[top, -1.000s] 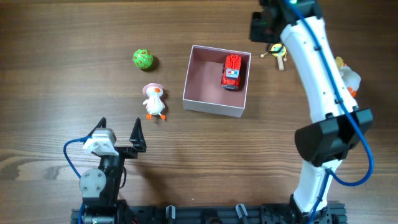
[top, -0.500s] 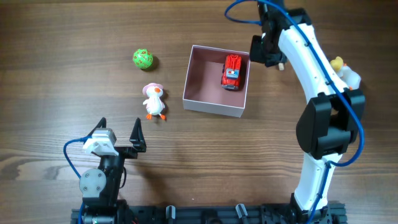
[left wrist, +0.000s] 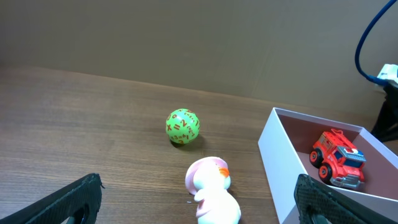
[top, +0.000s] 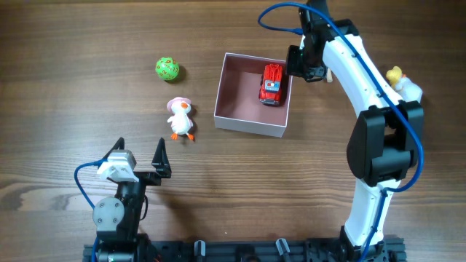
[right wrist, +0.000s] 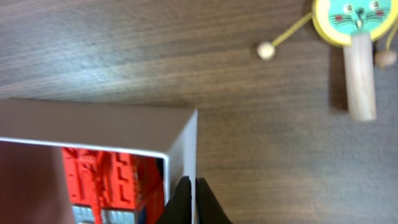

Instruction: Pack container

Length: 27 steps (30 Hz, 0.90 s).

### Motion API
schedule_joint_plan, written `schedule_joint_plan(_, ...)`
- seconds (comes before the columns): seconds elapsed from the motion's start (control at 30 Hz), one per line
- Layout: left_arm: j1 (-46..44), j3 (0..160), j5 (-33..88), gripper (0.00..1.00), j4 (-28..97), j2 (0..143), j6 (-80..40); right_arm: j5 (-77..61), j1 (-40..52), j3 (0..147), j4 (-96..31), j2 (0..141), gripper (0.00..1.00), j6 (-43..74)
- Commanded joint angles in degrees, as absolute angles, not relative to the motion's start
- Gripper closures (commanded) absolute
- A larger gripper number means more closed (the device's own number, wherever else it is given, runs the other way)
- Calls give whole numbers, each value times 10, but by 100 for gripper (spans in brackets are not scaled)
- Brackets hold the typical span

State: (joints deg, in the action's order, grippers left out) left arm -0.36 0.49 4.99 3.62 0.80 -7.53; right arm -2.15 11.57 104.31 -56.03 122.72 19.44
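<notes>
Square, shallow container (top: 249, 124), white outside and dusty-pink inside, sat centre-right on the wood table (top: 87, 44), w/ a red fire truck (top: 271, 83) in its far-right corner. Right gripper (right wrist: 190, 188) was nearly closed, tips together by the container's thin right wall, not pinching it. Left gripper (top: 140, 147) hung spread wide, well apart. Orange marks on the green ball (left wrist: 182, 126) couldn't be read.
</notes>
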Motion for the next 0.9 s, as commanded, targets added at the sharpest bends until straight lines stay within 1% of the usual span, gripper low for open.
schedule_joint_plan(0.0, 1, 3, 49, 0, 40, 4, -64, -51, 117, 1041, -552, 1235, 96, 170)
schedule_joint_plan(0.6, 1, 3, 49, 0, 40, 4, -64, -65, 133, 1041, -512, 1235, 96, 127)
schedule_joint_plan(0.87, 1, 3, 49, 0, 40, 4, -64, -48, 133, 1041, -513, 1235, 96, 134)
